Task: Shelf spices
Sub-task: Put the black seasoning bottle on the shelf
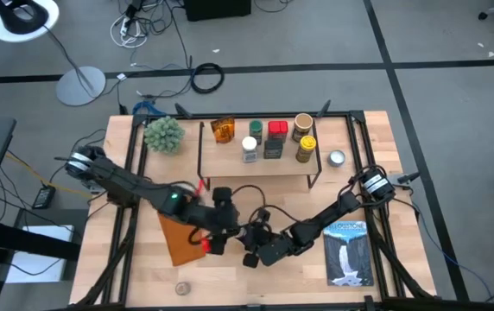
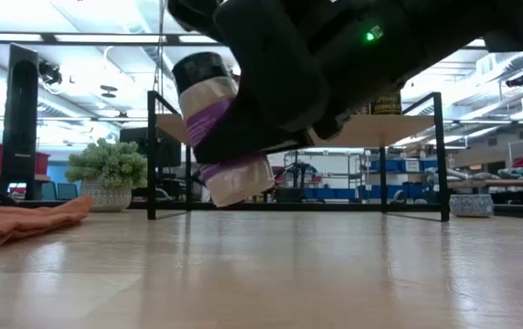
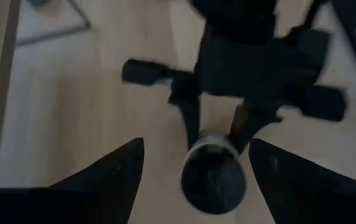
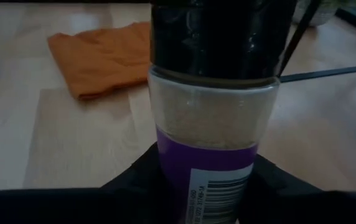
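A clear spice jar (image 2: 220,128) with a black lid and a purple label is in my right gripper (image 4: 206,186), above the table's near middle (image 1: 254,246). My left gripper (image 3: 196,149) is open and faces the jar's black lid (image 3: 214,180). Its fingers stand on either side of the lid and apart from it. The shelf (image 1: 230,171) stands at the far middle and carries several jars: amber (image 1: 223,130), green, red, white-lidded, black, tan and yellow (image 1: 306,149). One small tin (image 1: 337,158) sits on the table right of the shelf. Another tin (image 1: 182,288) sits near the near edge. My right gripper pinches the jar between its two fingers on the lower body, at the purple label (image 4: 184,168), below the clear part. One finger (image 3: 190,127) shows on each side of the jar. The jar is lifted clear of the table and tilted, lid end up (image 2: 202,68).
An orange cloth (image 1: 182,238) lies on the table's near left under my left arm. A blue-and-white book (image 1: 349,250) lies near right. A potted plant (image 1: 163,134) stands left of the shelf. Black frame bars run along the table's edges.
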